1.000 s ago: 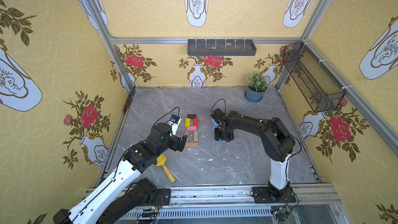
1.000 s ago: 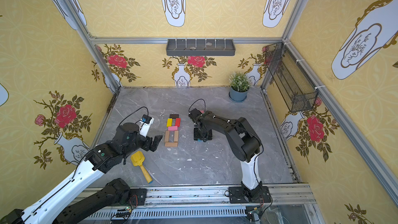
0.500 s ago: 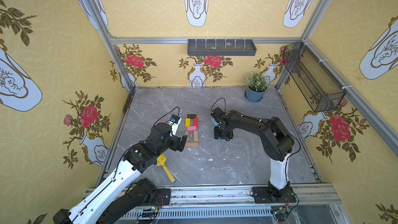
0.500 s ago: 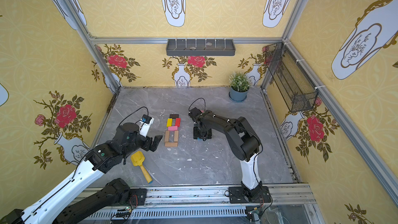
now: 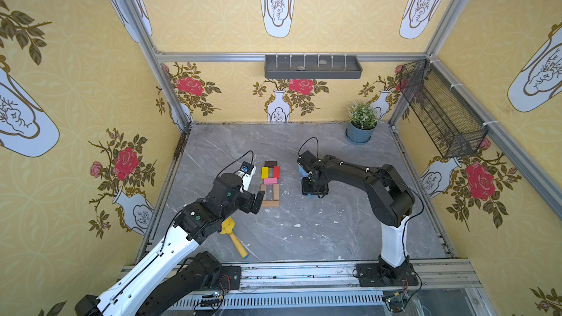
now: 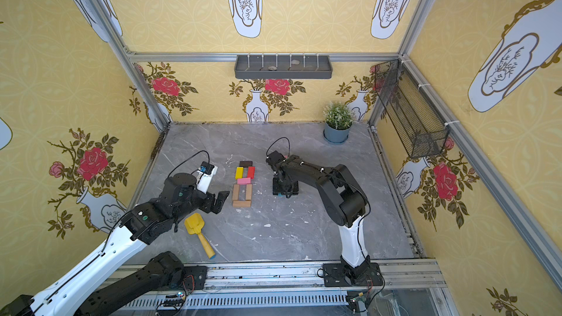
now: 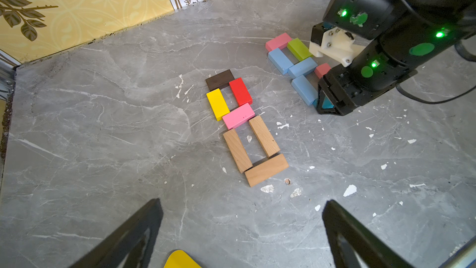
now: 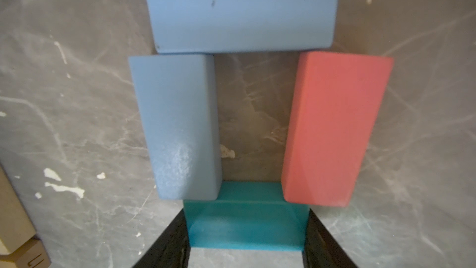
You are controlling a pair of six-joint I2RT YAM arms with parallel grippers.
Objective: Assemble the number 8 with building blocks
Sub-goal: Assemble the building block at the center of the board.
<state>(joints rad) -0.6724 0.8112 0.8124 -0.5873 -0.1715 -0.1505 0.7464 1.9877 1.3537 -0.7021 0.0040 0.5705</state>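
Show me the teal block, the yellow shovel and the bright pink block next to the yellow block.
teal block (image 8: 247, 225): right wrist view, middle of its top face.
yellow shovel (image 6: 194, 224): in a top view, on its scoop.
bright pink block (image 7: 238, 116): left wrist view, centre of its top face.

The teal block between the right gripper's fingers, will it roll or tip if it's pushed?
The teal block looks rigid, flat-sided and lying low, so it likely slides rather than rolls or tips. Its smooth faces may slip in the right gripper.
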